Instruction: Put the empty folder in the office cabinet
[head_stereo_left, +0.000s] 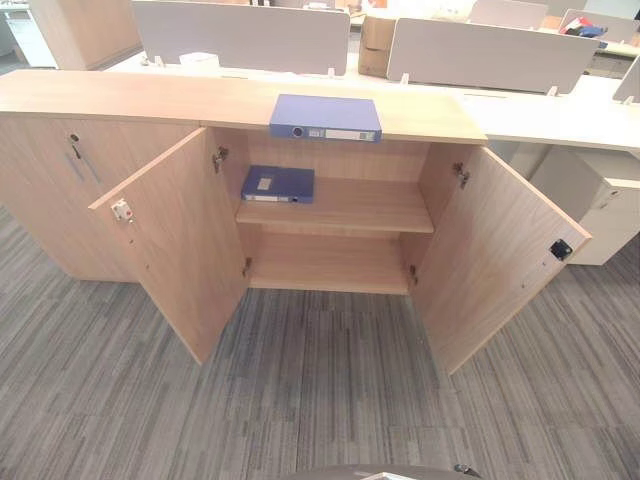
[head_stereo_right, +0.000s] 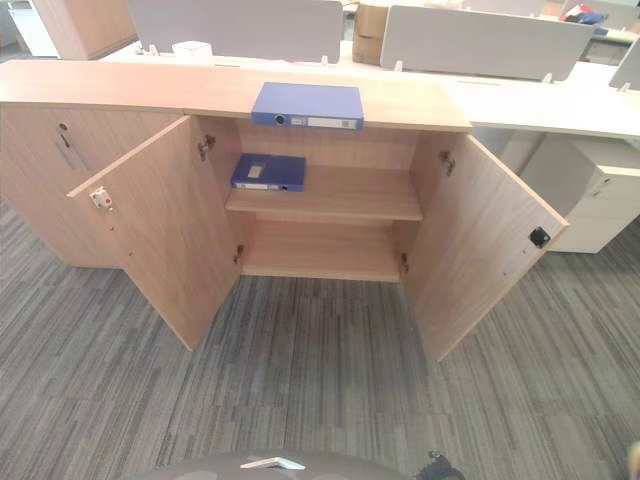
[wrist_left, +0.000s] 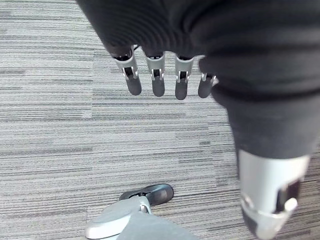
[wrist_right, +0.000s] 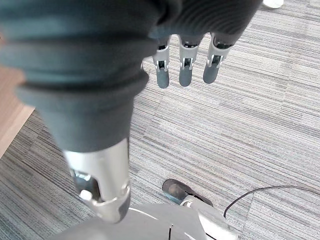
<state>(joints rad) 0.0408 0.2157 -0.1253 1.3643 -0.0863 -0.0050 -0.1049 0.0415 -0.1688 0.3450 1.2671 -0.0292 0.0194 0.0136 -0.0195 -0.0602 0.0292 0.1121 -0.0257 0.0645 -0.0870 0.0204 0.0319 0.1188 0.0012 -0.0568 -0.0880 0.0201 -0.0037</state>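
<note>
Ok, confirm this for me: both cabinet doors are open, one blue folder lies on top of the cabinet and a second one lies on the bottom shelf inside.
Not quite. The second blue folder lies on the upper shelf, not the bottom one, as the left eye view shows. The rest holds: both cabinet doors are open and one blue folder lies on top of the cabinet.

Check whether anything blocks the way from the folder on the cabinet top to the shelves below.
Nothing visible does. Both cabinet doors stand open. The folder on top lies above the opening; the upper shelf holds another blue folder at its left, the rest is bare.
</note>
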